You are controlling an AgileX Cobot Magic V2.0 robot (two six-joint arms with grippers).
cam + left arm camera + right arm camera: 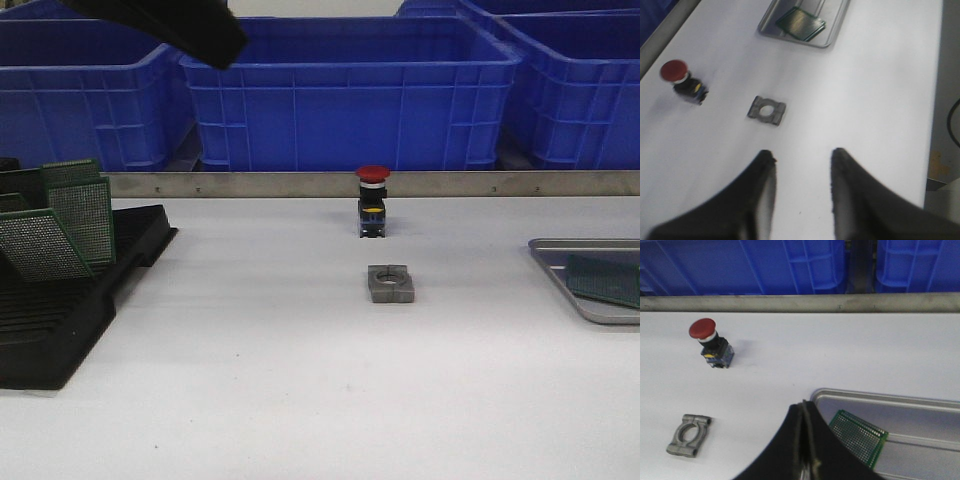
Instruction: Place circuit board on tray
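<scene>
now the green perforated circuit board [604, 279] lies in the silver-grey metal tray [556, 266] at right; my left claw [801, 165] spread, right claw [806, 440] clenched empty.

The white table [300, 400] bears a black rack [60, 320], red pushbutton [372, 200], metal clamp [390, 284] and tray [560, 262].

Mid-bench obstacles: red pushbutton [372, 201] standing upright, grey metal clamp block [390, 283] lying just in front of it. Black rack [70, 300] with boards blocks the left side, tray [590, 300] the right edge. Wide bare bench [300, 400] between and in front.
</scene>
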